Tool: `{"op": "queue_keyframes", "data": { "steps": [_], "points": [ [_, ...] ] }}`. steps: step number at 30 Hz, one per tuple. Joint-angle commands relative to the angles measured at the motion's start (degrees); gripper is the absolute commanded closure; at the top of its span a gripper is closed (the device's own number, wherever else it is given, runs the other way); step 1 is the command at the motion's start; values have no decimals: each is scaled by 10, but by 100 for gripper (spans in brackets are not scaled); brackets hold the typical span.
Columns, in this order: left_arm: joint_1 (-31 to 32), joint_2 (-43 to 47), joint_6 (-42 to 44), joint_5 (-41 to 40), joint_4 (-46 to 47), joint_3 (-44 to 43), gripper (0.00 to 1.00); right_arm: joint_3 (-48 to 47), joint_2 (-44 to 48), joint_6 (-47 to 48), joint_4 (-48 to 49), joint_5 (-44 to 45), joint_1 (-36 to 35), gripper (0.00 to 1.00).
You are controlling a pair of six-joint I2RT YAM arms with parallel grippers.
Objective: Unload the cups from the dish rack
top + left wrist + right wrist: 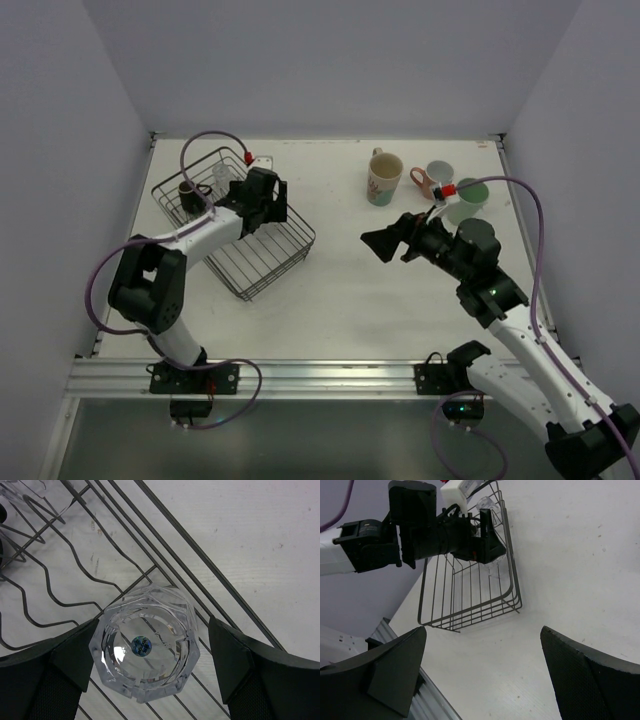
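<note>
The black wire dish rack (262,262) is sitting at the left of the white table (350,300); a dark brown mug (187,190) is standing in its far corner; the left gripper (153,627) is reaching into the rack, its fingers spread around a faceted clear glass (145,650), the left finger (75,655) touching it, the other apart. The right gripper (482,630) is hovering mid-table, fingers spread wide, holding nothing; beyond it a cream patterned mug (384,178), salmon-pink mug (432,176) and pale green cup (468,196) are standing together.
</note>
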State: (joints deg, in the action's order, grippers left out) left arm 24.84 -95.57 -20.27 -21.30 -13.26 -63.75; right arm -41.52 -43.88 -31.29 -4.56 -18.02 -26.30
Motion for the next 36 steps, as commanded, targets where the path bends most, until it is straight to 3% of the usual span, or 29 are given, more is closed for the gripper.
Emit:
{"op": "queue_keyframes", "data": {
  "steps": [1,7,12,15,23,27,28,36],
  "points": [
    [-5,-18,10,-12,35,-23,6,2,-3,-8,33,-21,-6,1],
    [-7,-11,5,-19,32,-14,26,-1,-9,-9,32,-20,-11,1],
    [-7,25,-2,-23,25,-2,58,-7,-17,-11,33,-27,-22,1],
    [-7,66,-7,-24,14,6,66,-3,-27,-21,42,-27,-35,1],
    [-7,217,-41,18,12,61,76,18,-86,-118,137,-22,-72,1],
    [-7,292,-70,72,17,83,78,52,-110,-212,270,-34,-88,3],
    [-7,320,-78,106,18,85,78,56,-116,-229,325,-32,-92,4],
    [-7,443,-192,334,74,136,78,16,-197,-291,431,-42,-110,9]
  ]
}}
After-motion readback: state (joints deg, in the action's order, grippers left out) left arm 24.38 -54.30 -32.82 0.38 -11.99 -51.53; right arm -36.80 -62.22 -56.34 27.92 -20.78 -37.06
